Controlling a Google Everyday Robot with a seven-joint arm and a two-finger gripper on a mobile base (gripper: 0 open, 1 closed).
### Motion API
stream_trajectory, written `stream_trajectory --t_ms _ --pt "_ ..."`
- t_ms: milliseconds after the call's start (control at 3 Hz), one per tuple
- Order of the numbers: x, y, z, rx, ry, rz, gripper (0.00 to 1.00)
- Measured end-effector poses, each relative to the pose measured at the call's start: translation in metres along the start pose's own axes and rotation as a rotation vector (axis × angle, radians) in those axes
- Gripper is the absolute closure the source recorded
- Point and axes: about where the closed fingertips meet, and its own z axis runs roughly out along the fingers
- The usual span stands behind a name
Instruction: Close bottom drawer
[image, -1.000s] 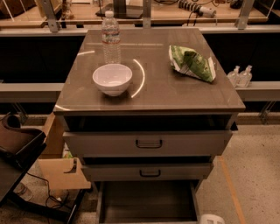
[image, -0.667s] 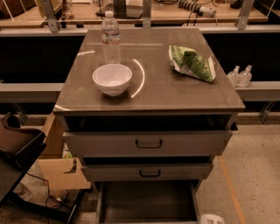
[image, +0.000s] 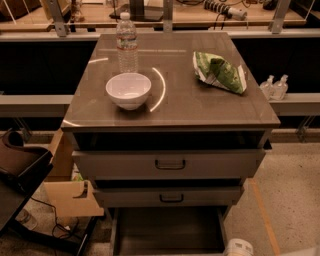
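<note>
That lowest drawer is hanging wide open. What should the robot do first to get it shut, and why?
Probably bring the hand, which is out of view here, down low to the front of the bottom drawer. It sticks out well past the middle drawer above it, its dark inside showing, and nothing touches it.

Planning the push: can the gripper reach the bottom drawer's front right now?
Probably yes, unconfirmed: the gripper is out of view. The bottom drawer stands pulled out, its front cut off by the frame; only a white object sits near its right corner.
</note>
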Motion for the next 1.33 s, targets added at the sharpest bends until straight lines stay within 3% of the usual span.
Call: stream_trajectory --t_ms 333,667,1000,1333 --pt "-0.005 0.002 0.047 -0.099 -0.051 0.0 1.0" --pt "-0.018 -0.002 0.082 -0.151 -0.067 -0.031 1.0" --pt "-0.032 -0.006 0.097 -0.152 -0.087 -0.055 1.0" --pt "-0.047 -0.014 0.097 -0.095 -0.099 -0.09 1.0"
